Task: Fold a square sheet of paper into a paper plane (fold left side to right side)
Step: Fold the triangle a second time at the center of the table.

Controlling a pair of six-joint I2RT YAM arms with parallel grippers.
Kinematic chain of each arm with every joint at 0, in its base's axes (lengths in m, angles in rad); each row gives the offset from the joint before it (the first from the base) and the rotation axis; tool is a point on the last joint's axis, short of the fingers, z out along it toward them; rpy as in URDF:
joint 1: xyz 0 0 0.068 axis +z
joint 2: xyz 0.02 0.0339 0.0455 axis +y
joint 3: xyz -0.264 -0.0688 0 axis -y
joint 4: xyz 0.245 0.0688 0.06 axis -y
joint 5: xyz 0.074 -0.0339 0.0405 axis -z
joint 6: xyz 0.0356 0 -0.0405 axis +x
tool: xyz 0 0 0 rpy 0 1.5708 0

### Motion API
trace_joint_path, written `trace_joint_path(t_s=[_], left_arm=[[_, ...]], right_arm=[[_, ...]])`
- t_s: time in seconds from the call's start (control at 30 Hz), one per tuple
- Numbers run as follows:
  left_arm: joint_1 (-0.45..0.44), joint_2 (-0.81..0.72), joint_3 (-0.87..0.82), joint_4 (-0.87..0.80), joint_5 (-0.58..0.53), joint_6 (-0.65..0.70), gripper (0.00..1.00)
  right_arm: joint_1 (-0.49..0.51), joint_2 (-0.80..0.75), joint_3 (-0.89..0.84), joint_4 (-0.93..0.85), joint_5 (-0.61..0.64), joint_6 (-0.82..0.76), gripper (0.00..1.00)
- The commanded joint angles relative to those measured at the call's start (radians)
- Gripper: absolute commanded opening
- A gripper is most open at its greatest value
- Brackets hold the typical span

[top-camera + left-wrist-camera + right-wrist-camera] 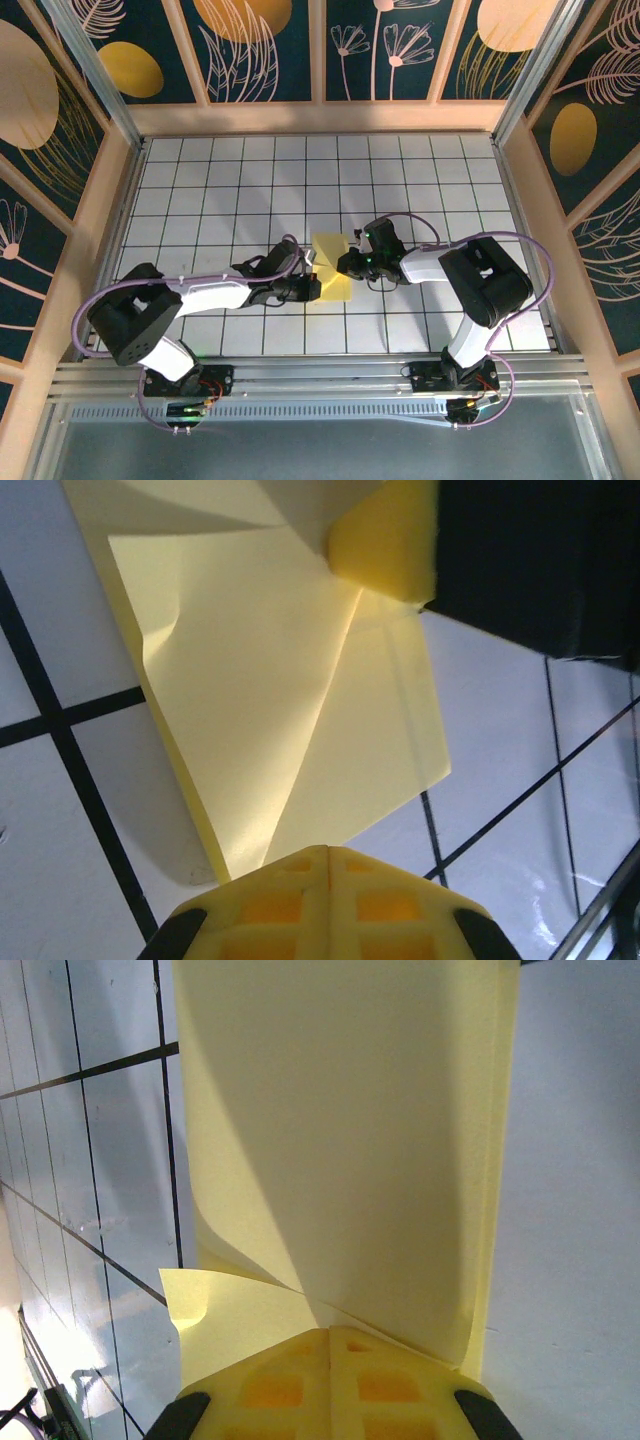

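The square sheet of paper (332, 268) is bright yellow, partly folded, and lies mid-table between my two grippers. My left gripper (312, 284) is shut at its lower left edge. In the left wrist view the creased sheet (260, 680) is partly lifted off the tiles, and its near corner runs under my shut left gripper (328, 852). My right gripper (347, 262) meets the sheet from the right. In the right wrist view a raised, curling flap of the sheet (350, 1140) converges at the tips of my shut right gripper (330, 1332), which pinch it. One right fingertip (385, 540) shows resting on the paper.
The white grid-tile table (220, 180) is walled by a wooden frame (118, 200) on the left, back and right. An aluminium rail (320, 372) with both arm bases runs along the near edge.
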Motion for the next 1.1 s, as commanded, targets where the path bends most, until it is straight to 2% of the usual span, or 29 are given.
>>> trace_joint_path(t_s=[0.0,0.63,1.07], left_arm=[[0.004,0.025,-0.005,0.022,0.02,0.001,0.01],[0.003,0.116,0.034,0.036,-0.016,-0.012,0.0],[0.003,0.062,-0.063,0.009,-0.011,0.005,0.0]], right_arm=[[-0.005,0.054,-0.024,-0.121,0.066,-0.018,0.0],[-0.004,0.052,-0.026,-0.124,0.064,-0.02,0.0],[-0.004,0.059,-0.016,-0.142,0.071,-0.03,0.0]])
